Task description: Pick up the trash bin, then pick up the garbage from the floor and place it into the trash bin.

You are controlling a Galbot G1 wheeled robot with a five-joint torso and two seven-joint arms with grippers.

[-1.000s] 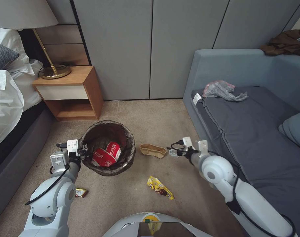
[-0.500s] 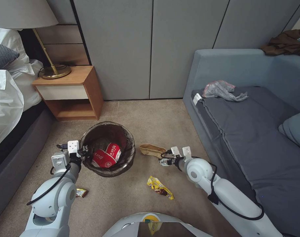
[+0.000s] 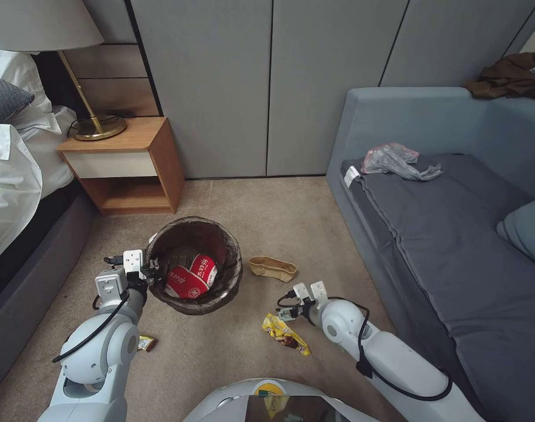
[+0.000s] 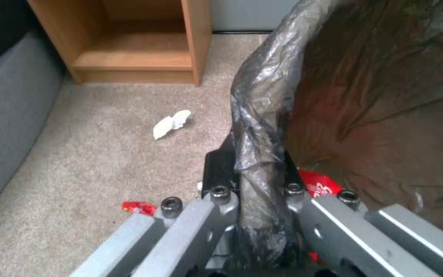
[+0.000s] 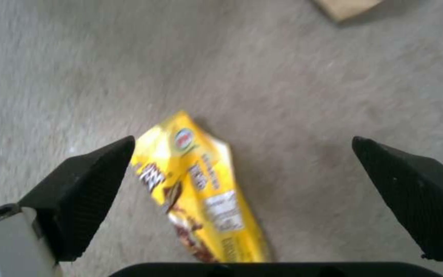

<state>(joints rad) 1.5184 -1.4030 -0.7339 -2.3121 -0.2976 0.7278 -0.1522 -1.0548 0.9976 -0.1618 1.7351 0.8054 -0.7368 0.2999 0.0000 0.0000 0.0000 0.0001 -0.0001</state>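
- The left gripper [image 4: 255, 200] has its jaws clamped on the bag-covered rim of the trash bin [image 3: 192, 264], holding it upright near the litter so drops are short.
- Red-and-white cups [image 3: 191, 275] lie inside it.
- The right gripper [image 3: 286, 313] hangs just above the yellow wrapper [image 5: 201, 188] on the carpet, jaws spread wide to straddle it.
- The tan paper bag [image 3: 272, 268] lies beside the bin.

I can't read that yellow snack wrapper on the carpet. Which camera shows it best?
The right wrist view: the yellow snack wrapper lies close below the open right claw, print visible. The head view shows it small; the left wrist view faces elsewhere.
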